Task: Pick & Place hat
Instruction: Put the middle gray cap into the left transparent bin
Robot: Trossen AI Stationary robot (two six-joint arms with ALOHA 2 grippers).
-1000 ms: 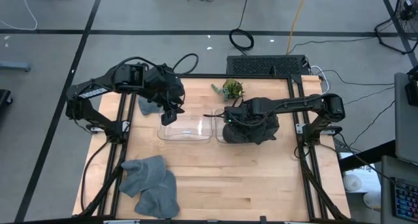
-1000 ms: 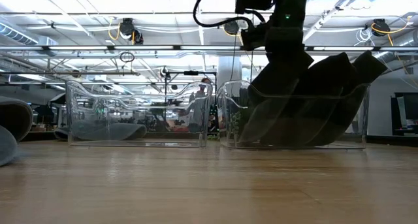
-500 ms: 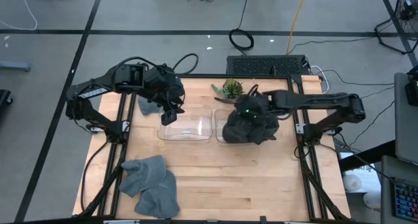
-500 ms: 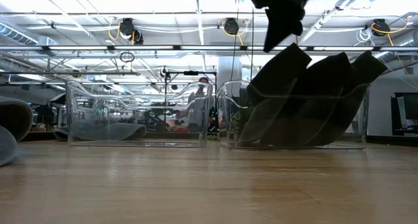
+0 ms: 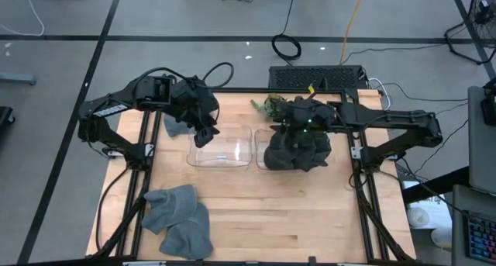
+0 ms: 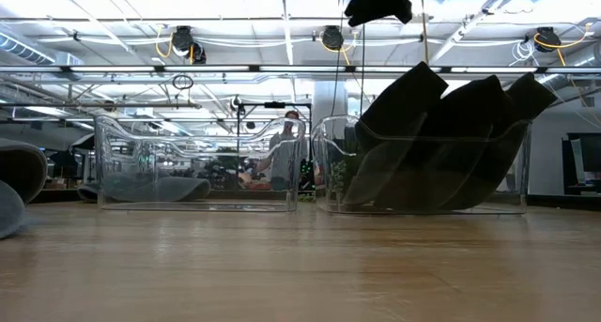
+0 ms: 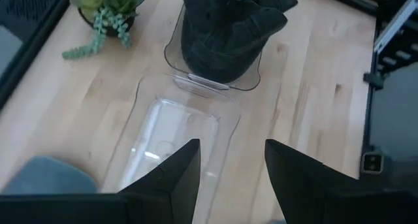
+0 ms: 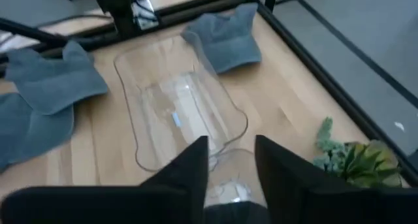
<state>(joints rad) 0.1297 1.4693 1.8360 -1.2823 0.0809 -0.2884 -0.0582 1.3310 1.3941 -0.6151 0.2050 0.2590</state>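
Hats, the dark ones, are stacked in the right-hand clear bin on the tabletop. From overhead it's one black lump, but the low view shows them standing on edge, leaning side by side and poking above the bin's rim.

Right pincer sits above the far edge of that pile. Overhead you can't make out its fingers against the dark fabric. Its own wrist camera settles it: the two fingers stand a bit apart with nothing between them, looking down on the empty clear bin, grey hats and a little succulent.

Left pincer hovers at the far left corner of the empty bin. Its wrist view shows the fingers apart and empty, with the empty bin below and the dark hat pile beyond, next to the plant.

The top view catches the grey hats heaped at the near left corner, plus one more under the left arm. The low view alone shows a person in the room behind.
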